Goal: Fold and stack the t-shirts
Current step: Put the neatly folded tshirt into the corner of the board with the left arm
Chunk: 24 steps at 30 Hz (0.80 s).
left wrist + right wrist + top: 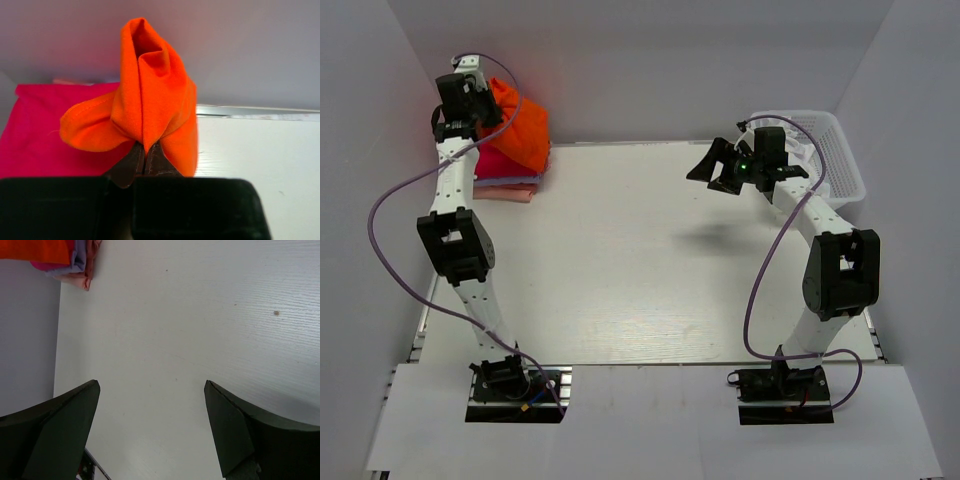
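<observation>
1. Pinching the bright orange-red cloth t-shirt in my clenched left gripper, I hold it bunched over the folded magenta-pink shirt topping the stack at the white table far-left corner; released like this, it may land crumpled
2. Dragging it could shove the stack askew
3. My right gripper hangs wide open, well apart, too far to help

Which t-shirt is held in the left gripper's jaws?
The orange-red t-shirt, bunched up in the left gripper; the magenta, lavender and light pink ones lie folded beneath.
</observation>
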Available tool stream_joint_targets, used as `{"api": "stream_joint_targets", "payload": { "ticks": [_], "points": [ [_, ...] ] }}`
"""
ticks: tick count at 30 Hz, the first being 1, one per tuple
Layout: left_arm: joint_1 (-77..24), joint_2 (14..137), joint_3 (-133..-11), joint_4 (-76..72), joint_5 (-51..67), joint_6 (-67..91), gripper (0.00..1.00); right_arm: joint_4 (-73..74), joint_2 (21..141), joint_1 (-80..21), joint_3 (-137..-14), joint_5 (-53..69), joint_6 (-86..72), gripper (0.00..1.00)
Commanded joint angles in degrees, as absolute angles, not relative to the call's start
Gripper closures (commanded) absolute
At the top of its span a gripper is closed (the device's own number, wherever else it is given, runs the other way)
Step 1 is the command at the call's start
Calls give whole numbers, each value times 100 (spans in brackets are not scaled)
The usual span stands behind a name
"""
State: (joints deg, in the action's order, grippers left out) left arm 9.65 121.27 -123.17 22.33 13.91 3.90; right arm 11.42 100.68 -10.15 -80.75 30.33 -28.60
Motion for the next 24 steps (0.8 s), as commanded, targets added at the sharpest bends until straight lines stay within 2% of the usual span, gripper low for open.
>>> {"api": "stream_joint_targets", "payload": {
  "ticks": [1,16,24],
  "points": [
    [1063,12304,-12401,2258,758,229,100,976,10090,-1037,-8288,3067,-2927,9],
    [1582,12585,-12621,1890,483,106,100,1011,9896,-1046,-8077,2892,-3024,9],
    [1688,12823,-12524,1696,458,105,100,1265,9940,-1046,-8376,2874,-2971,9]
  ]
}}
